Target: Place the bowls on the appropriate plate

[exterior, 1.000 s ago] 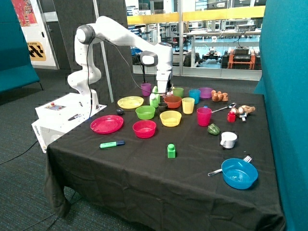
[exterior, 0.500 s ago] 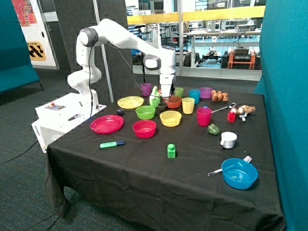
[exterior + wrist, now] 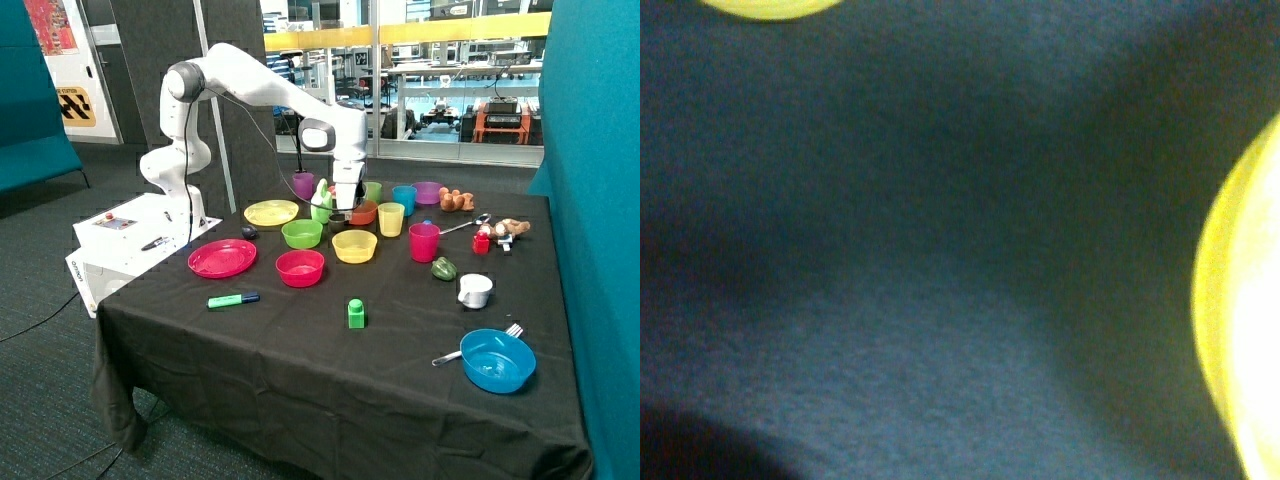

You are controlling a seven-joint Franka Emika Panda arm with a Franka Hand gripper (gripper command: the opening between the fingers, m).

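Observation:
The yellow bowl (image 3: 354,245) sits mid-table on the black cloth. The red-pink bowl (image 3: 300,267) stands in front of it, toward the pink plate (image 3: 222,257). A yellow plate (image 3: 271,212) lies further back, near the arm's base. My gripper (image 3: 345,212) hangs low just behind the yellow bowl, between the lime-green bowl (image 3: 302,233) and an orange bowl (image 3: 359,211). It holds nothing that I can see. The wrist view shows dark cloth (image 3: 940,250) close up, with a yellow bowl rim (image 3: 1230,330) at one side.
Several cups stand behind and beside the gripper: yellow (image 3: 391,218), pink (image 3: 424,241), teal (image 3: 404,199). A green marker (image 3: 233,299) and green block (image 3: 356,313) lie toward the front. A blue bowl (image 3: 497,359) with a fork sits at the front corner.
The gripper has shifted slightly toward the orange bowl and sunk lower toward the cloth behind the yellow bowl. Bowls and plates have not moved.

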